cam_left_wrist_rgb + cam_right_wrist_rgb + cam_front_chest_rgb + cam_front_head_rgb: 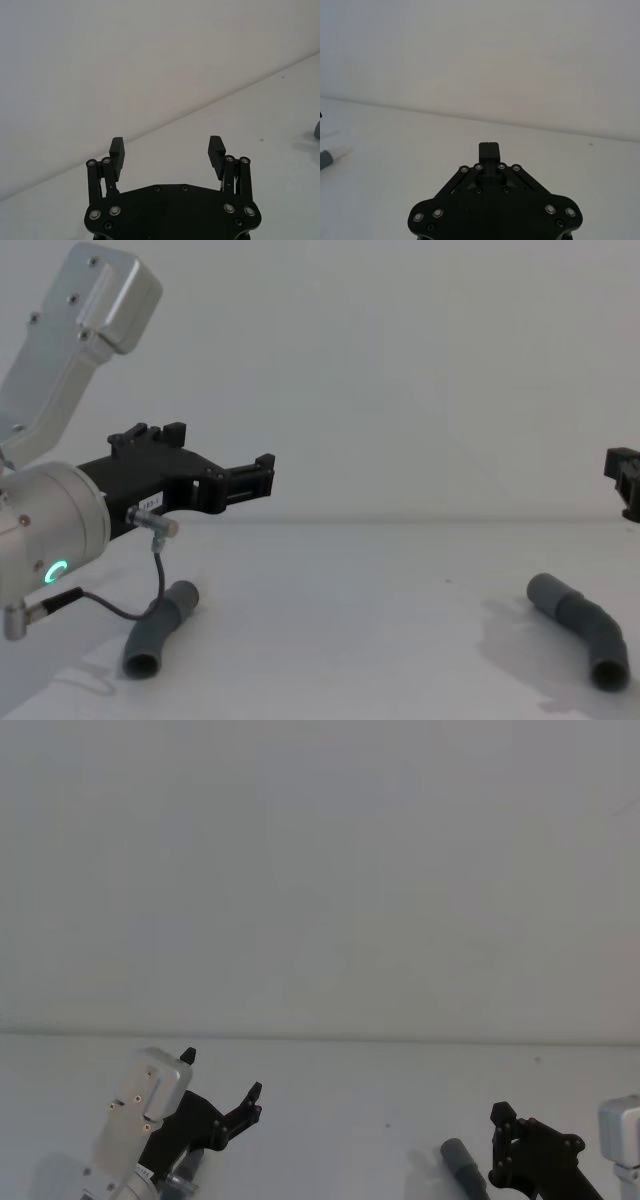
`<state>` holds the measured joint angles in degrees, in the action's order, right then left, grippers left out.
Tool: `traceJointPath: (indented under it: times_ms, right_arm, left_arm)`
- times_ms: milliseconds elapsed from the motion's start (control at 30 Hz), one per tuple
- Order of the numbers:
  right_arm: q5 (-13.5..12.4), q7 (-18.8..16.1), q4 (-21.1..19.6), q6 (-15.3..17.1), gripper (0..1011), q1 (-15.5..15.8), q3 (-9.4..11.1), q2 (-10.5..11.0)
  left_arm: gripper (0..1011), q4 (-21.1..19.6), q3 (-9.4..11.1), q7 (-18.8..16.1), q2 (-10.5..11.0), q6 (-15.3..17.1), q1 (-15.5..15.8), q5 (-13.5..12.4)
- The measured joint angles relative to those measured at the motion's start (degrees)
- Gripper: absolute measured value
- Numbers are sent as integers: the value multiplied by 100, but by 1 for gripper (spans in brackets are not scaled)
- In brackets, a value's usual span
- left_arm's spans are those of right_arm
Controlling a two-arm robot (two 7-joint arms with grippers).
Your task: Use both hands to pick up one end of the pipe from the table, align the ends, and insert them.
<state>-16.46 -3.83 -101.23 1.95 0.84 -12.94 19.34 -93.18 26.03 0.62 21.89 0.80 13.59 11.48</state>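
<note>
Left gripper (166, 150) is raised above the table (380, 640) on the left side, jaws wide apart, nothing between them. Right gripper (490, 148) hangs at the right, clear of the surface, fingers pressed together, empty. Two bent grey lengths lie on the table, well apart: left pipe length (160, 628) near the left gripper, right pipe length (580, 625) near the right.

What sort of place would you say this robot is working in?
Probably a robotics test bench: a plain white table, a bare pale wall behind, one grey pipe piece near the left gripper, a second pipe piece near the right gripper.
</note>
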Motion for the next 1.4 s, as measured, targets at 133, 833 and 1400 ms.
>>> traceJointPath:
  times_ms: [133,833,1400]
  right_arm:
    - [0,0,0,0,0,0,0,0]
    - [0,0,0,0,0,0,0,0]
    - [0,0,0,0,0,0,0,0]
  left_arm:
    - [1001,0,0,0,0,0,0,-1]
    - [1001,0,0,0,0,0,0,0]
    - [1001,0,0,0,0,0,0,0]
